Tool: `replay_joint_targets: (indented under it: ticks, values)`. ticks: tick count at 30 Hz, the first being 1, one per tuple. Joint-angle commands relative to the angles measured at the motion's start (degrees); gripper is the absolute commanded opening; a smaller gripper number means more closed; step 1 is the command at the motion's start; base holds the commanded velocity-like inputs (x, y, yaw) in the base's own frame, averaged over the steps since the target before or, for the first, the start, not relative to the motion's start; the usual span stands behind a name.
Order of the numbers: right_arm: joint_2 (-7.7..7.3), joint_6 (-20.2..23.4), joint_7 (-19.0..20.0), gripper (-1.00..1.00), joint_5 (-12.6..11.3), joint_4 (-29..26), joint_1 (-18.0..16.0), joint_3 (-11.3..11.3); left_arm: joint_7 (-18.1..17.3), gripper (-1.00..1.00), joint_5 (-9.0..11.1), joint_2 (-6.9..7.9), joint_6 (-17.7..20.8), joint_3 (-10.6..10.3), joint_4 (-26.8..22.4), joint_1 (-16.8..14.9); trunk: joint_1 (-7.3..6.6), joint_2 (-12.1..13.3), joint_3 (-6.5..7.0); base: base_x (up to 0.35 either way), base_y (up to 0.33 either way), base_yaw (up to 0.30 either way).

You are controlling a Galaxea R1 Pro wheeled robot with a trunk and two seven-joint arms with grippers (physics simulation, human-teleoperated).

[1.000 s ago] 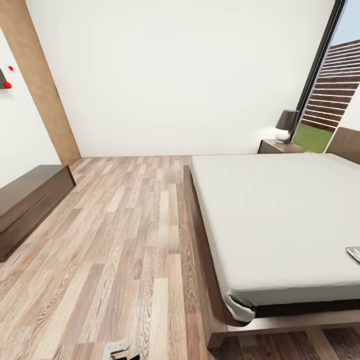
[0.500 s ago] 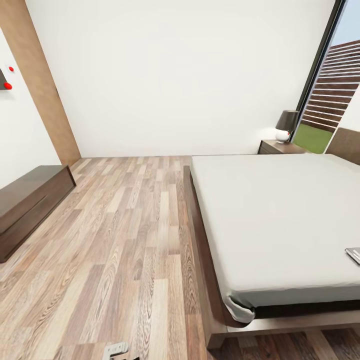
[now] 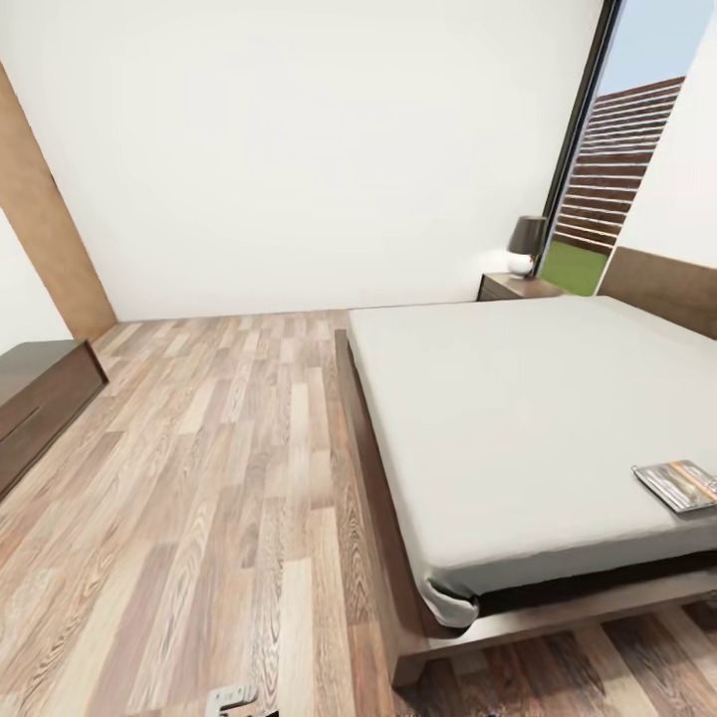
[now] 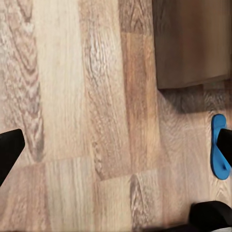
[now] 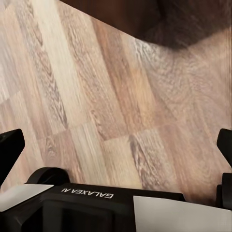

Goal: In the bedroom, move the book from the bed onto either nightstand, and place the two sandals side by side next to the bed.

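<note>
— Where's the book (image 3: 680, 485)?

— Lying flat on the bed (image 3: 518, 418), close to the mattress's near long edge and at the far right of the head view. Its long axis runs slantwise across the mattress, from the far left down toward the near right; the lettering is too small to tell which end is the top.

— And the nightstand (image 3: 516, 287)?

— At the far corner of the bed, by the tall window (image 3: 622, 159), with a dark-shaded lamp (image 3: 526, 244) on top. It is well apart from the book.

— Any sandals?

— One blue sandal (image 4: 218, 146) in the left wrist view, flat on the plank floor (image 3: 219, 478), near a corner of dark wood. Its long axis runs roughly parallel to the planks' grain. A finger of the claw partly covers it, so I can't say which end is the toe.

— The claws?

— The left claw (image 4: 116, 147) is spread wide, a black fingertip at each edge, nothing between. The right claw (image 5: 116, 145) is likewise spread over bare floor.
</note>
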Motion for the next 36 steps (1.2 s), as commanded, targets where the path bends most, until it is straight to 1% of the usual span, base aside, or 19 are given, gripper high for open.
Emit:
replay_joint_targets:
  ticks: [1, 13, 21, 36]
  values:
    - [-0.01, -0.1, 0.2, 1.0, -0.3, 0.1, -0.1, 0.1, -0.2, 1.0, 0.5, 0.01, -0.2, -0.5, 0.1, 0.0, -0.01, 0.0, -0.07, 0.0, 0.0, -0.289]
    - [0.0, -0.1, 0.2, 1.0, -0.3, 0.1, -0.1, 0.2, -0.2, 1.0, 0.5, 0.0, -0.2, -0.5, 0.1, 0.1, -0.01, 0.0, -0.23, -0.001, 0.0, -0.275]
    - [0.0, -0.1, 0.2, 1.0, -0.3, 0.1, -0.1, 0.2, -0.2, 1.0, 0.5, -0.16, -0.2, -0.5, 0.1, 0.2, -0.01, 0.0, -0.23, -0.112, 0.0, -0.252]
    - [0.0, -0.1, 0.2, 1.0, -0.3, 0.1, -0.1, 0.2, -0.2, 1.0, 0.5, -0.17, -0.2, -0.4, 0.1, 0.2, -0.01, 0.0, -0.23, -0.006, 0.0, -0.259]
